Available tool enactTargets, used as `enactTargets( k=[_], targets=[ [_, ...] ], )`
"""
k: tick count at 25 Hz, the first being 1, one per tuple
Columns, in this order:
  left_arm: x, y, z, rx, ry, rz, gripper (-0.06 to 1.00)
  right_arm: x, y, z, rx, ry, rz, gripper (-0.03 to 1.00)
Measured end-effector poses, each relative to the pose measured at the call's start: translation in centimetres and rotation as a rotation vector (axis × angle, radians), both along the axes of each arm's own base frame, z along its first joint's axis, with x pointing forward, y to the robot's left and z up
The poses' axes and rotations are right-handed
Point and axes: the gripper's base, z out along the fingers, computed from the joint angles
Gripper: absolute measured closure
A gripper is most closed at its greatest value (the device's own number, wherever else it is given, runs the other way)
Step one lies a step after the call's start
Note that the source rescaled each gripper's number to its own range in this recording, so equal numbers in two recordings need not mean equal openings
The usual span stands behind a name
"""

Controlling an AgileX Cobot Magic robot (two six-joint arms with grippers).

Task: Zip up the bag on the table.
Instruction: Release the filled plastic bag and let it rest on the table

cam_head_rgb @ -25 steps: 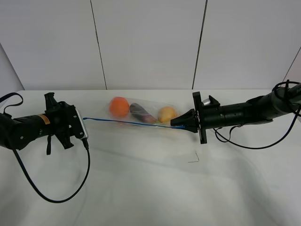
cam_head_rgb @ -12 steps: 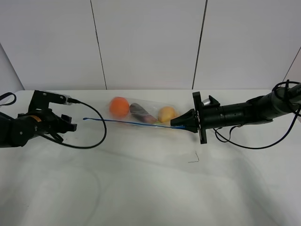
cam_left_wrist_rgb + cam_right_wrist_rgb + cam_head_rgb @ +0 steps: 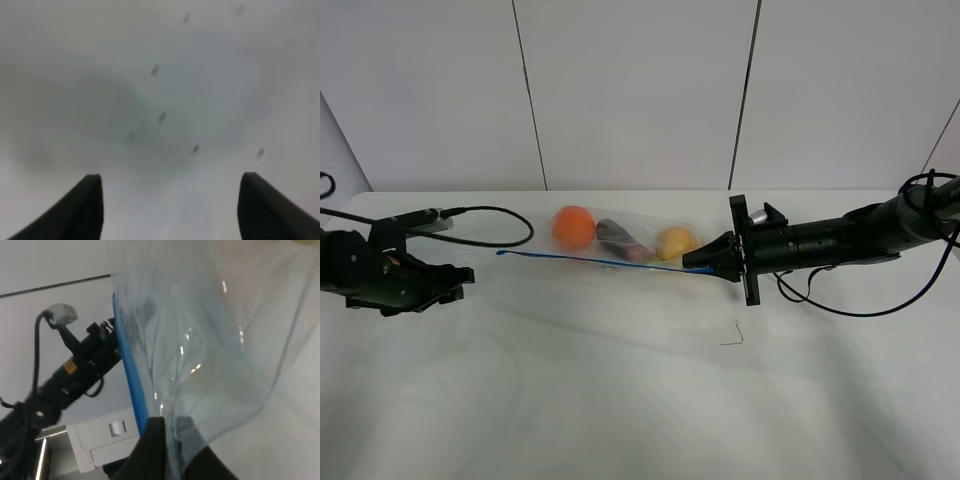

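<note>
The clear bag (image 3: 620,240) lies at the back middle of the white table (image 3: 620,400), with an orange, a purple and a yellow piece of produce inside. Its blue zipper strip (image 3: 590,261) runs along the near edge. My right gripper (image 3: 698,264) is shut on the bag's right end at the strip. The right wrist view shows its fingers (image 3: 150,450) pinching the clear plastic (image 3: 210,355) beside the blue strip (image 3: 131,385). My left gripper (image 3: 448,283) is left of the strip's free end, apart from it and low over the table. In the left wrist view it (image 3: 170,210) is open and empty over bare tabletop.
A small thin dark mark (image 3: 732,335) is on the table in front of the right gripper. The left arm's black cable (image 3: 490,212) loops over the table near the bag's left end. A white panelled wall stands behind the table.
My left gripper has drawn back to the left, away from the strip's left end, and has turned down toward the table. The bag and the right gripper have not moved.
</note>
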Motion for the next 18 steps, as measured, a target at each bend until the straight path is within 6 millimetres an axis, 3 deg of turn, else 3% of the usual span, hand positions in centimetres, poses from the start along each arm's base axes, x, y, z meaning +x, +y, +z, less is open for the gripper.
enactTargets(
  k=[4,6,12,18],
  targets=[
    [0.7,0.3,1.7,0.053,0.185,-0.077,0.15,0.0,0.0,0.0,0.000,0.000,0.000,0.97],
    [1.2,0.4,2.5,0.086,0.224,-0.117,0.15,0.0,0.0,0.0,0.000,0.000,0.000,0.97],
    [2.9,0.5,5.7,0.096,0.299,-0.133,0.00,0.0,0.0,0.0,0.000,0.000,0.000,0.97],
    [3.5,0.4,9.3,0.067,0.425,-0.124,-0.01,0.0,0.0,0.0,0.000,0.000,0.000,0.97]
  ],
)
